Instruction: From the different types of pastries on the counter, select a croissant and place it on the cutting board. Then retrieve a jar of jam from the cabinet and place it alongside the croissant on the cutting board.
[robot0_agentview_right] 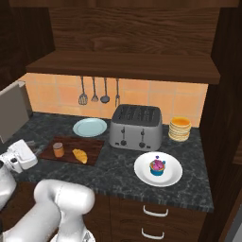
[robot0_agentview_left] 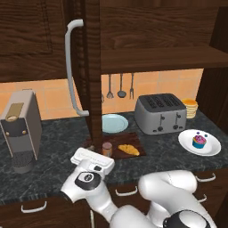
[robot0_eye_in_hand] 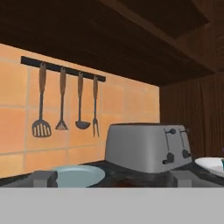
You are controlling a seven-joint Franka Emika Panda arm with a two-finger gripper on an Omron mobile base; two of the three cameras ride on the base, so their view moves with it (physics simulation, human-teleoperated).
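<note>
Open cabinet door (robot0_agentview_left: 92,67) hides the left edge of the cutting board (robot0_agentview_left: 129,141) and part of the pale blue plate (robot0_agentview_left: 114,123). Toaster (robot0_agentview_left: 160,113) masks the lower pancake stack (robot0_agentview_left: 190,107). Coffee machine (robot0_agentview_right: 12,113) cut by frame edge. Gripper fingertips hidden behind the wrist.

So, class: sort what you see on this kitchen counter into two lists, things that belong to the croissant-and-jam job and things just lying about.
Belongs to the job:
croissant
jar of jam
cutting board
cabinet
counter

Just lying about:
toaster
cupcake on its white plate
stack of pancakes
blue plate
hanging utensils
coffee machine
</note>
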